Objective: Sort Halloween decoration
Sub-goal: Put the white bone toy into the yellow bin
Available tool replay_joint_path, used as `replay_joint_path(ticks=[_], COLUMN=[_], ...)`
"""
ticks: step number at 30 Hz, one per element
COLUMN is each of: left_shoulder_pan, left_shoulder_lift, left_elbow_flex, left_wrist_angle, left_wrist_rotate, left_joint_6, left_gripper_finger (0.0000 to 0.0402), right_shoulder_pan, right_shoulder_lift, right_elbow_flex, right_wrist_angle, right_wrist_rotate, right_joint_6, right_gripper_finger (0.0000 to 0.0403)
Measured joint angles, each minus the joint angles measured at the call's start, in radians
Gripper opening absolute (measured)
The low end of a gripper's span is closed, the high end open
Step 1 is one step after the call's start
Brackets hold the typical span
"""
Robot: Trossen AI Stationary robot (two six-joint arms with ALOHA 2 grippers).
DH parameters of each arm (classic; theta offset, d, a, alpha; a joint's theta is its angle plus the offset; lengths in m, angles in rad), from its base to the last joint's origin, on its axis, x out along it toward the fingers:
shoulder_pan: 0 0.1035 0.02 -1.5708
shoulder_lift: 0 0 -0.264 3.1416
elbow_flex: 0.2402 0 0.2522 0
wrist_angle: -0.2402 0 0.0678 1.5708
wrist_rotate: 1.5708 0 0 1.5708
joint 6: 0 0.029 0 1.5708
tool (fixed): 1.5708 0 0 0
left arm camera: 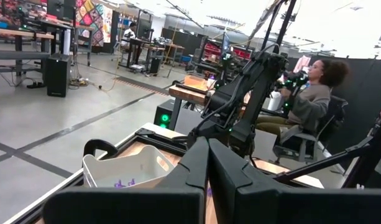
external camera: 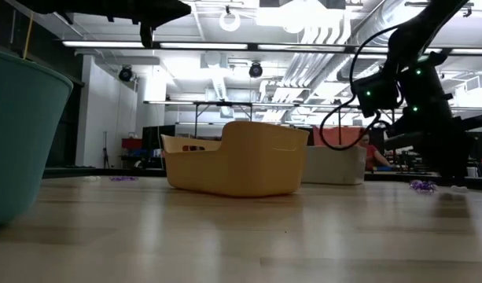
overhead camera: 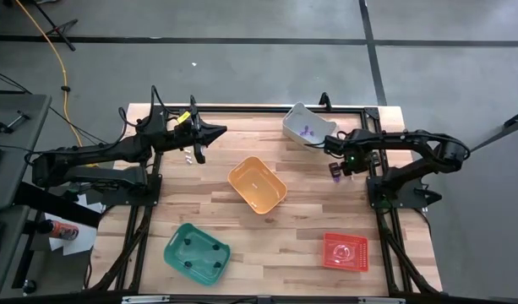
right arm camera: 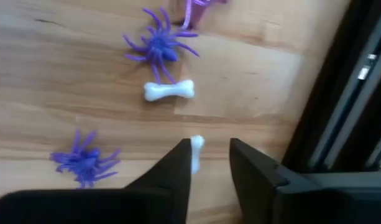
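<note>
Two purple spiders (right arm camera: 160,45) (right arm camera: 84,160) and one white bone (right arm camera: 169,91) lie loose on the bare wood beneath the right gripper (right arm camera: 210,163), at the table's (overhead camera: 267,253) right side near the grey bin (overhead camera: 308,124). A second whitish piece (right arm camera: 196,149) sits between the right gripper's fingers, which stand partly apart; whether they grip it or merely straddle it cannot be told. More purple trinkets (overhead camera: 307,131) lie inside the grey bin.

Handling, as judged: these pieces look like light moulded plastic, stiff in the body. The spiders' thin legs probably flex and would slip from a pinch, so take them across the central body. The bone is best taken at its narrow shaft, between the knobs.

Left gripper (overhead camera: 215,131) hangs closed and empty over the far left of the table, waiting.

Obscured or uncertain: the whitish piece is half hidden by a finger, so its shape is unconfirmed. A purple strand at the right wrist view's edge is cut off. Small items on the wood near the left gripper, and the contents of the green bin (overhead camera: 196,252), orange bin (overhead camera: 257,185) and red bin (overhead camera: 345,252), are too small to identify
</note>
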Motion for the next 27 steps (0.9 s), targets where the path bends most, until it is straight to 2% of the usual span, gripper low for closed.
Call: replay_joint_path(ticks=[3, 6, 15, 19, 27], left_shoulder_pan=[0.0, 0.0, 0.0, 0.0, 0.0], left_shoulder_lift=[0.0, 0.0, 0.0, 0.0, 0.0], left_elbow_flex=[0.0, 0.0, 0.0, 0.0, 0.0], left_wrist_angle=[0.0, 0.0, 0.0, 0.0, 0.0], left_wrist_rotate=[0.0, 0.0, 0.0, 0.0, 0.0], left_joint_6=[0.0, 0.0, 0.0, 0.0, 0.0], left_gripper_finger=[0.0, 0.0, 0.0, 0.0, 0.0], right_shoulder_pan=[0.0, 0.0, 0.0, 0.0, 0.0], right_shoulder_lift=[0.0, 0.0, -0.003, -0.003, -0.002], right_elbow_flex=[-0.011, -0.041, -0.085, -0.086, -0.086], right_wrist_angle=[0.027, 0.05, 0.105, 0.117, 0.135], right_wrist_rotate=[-0.042, -0.073, -0.083, -0.084, -0.102], right_joint_6=[-0.003, 0.0, 0.018, 0.015, -0.01], right_gripper_finger=[0.0134, 0.0145, 0.0133, 0.0109, 0.0009])
